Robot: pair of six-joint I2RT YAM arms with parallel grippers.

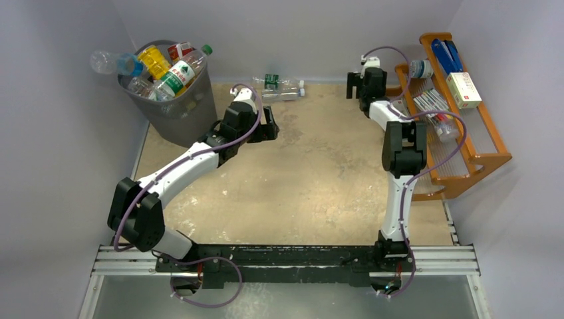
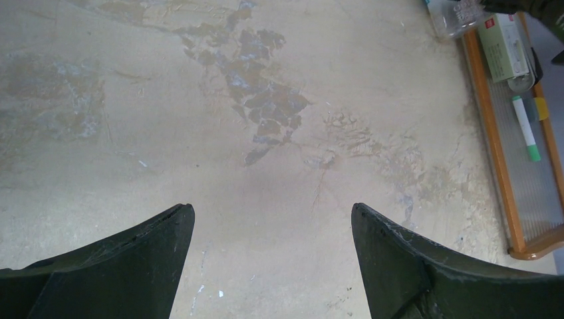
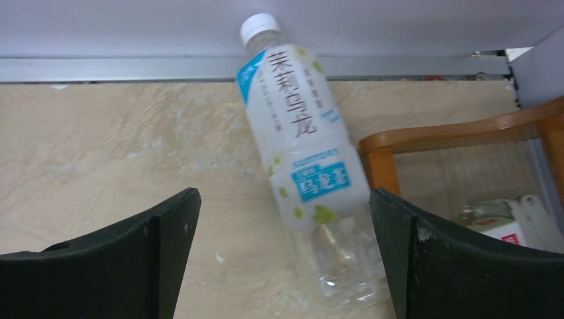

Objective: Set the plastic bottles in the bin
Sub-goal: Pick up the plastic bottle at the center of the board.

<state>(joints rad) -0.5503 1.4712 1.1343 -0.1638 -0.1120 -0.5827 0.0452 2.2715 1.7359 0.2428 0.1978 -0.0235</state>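
Clear blue-labelled plastic bottle [image 3: 302,153], far table [image 3: 100,146] edge.
Right end effector [image 3: 284,199] apart, facing it; left end effector [image 2: 273,209] apart.

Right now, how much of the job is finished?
Done: the bin is heaped with bottles. In hand: nothing; the left gripper is open over bare table, the right gripper open before a blue-labelled bottle. Left: at least that bottle and a green-labelled bottle by the far edge.

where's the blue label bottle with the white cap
Right wrist view: the blue-label bottle lies on the table ahead of the open fingers of the right gripper, cap toward the back wall, beside the wooden rack.
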